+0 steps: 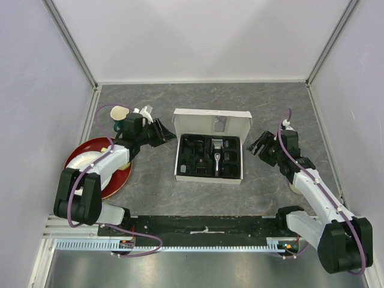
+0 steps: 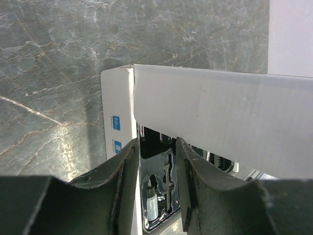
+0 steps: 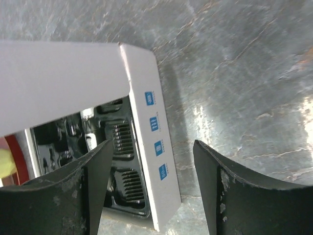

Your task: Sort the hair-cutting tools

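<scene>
The hair-cutting tools lie in the black tray [image 1: 187,161] of the open white box [image 1: 210,177] at mid-table. The silver-and-black clipper [image 1: 216,157] lies in the tray's middle. Two black comb guards [image 3: 122,139] show in the right wrist view. A tiny brush [image 2: 168,169] and a small bottle [image 2: 152,203] show in the left wrist view. My left gripper [image 1: 161,133] is open and empty, just left of the box's far left corner; between its jaws [image 2: 155,147] I see the tray. My right gripper [image 1: 258,146] is open and empty beside the box's right wall [image 3: 156,147].
The box lid [image 1: 213,122] stands open at the back. A red plate [image 1: 123,174] with a white dish [image 1: 84,161] sits at the left under the left arm. A cream mug [image 1: 120,113] stands behind the left gripper. Grey walls close in the table.
</scene>
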You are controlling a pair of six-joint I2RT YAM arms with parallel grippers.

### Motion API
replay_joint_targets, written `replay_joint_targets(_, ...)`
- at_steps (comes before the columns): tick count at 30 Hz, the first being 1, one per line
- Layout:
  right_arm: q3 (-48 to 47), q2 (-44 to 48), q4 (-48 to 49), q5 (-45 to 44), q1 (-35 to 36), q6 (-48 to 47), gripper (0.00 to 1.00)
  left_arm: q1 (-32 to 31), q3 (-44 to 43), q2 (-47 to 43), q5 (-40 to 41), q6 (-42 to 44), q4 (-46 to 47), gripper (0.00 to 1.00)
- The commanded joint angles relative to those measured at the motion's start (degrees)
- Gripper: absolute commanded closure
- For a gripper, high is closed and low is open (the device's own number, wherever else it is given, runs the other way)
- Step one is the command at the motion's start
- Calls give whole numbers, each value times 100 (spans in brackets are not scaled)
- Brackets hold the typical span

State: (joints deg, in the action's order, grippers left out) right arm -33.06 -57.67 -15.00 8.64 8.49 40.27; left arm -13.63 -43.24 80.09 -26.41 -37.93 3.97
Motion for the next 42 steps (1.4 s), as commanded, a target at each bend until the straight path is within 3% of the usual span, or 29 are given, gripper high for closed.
replay_joint_targets(1,-86,11,-55,-951,3,227,27,-17,-70,6,365,58,-159,58)
replay_joint_targets(9,-1027,-1044,173,-1120,21,200,29,-17,-290,94,918,23,-509,58)
replay_joint_targets(16,-1097,-1088,911,-532,12,288,30,-26,-465,138,1332,-153,-502,58)
replay_joint_targets(28,-931,-983,1008,102,21,253,31,-131,-334,33,-188,75,595,57)
replay_joint_targets(42,-491,-737,885,199,21,315,32,-316,-26,-213,119,269,421,57)
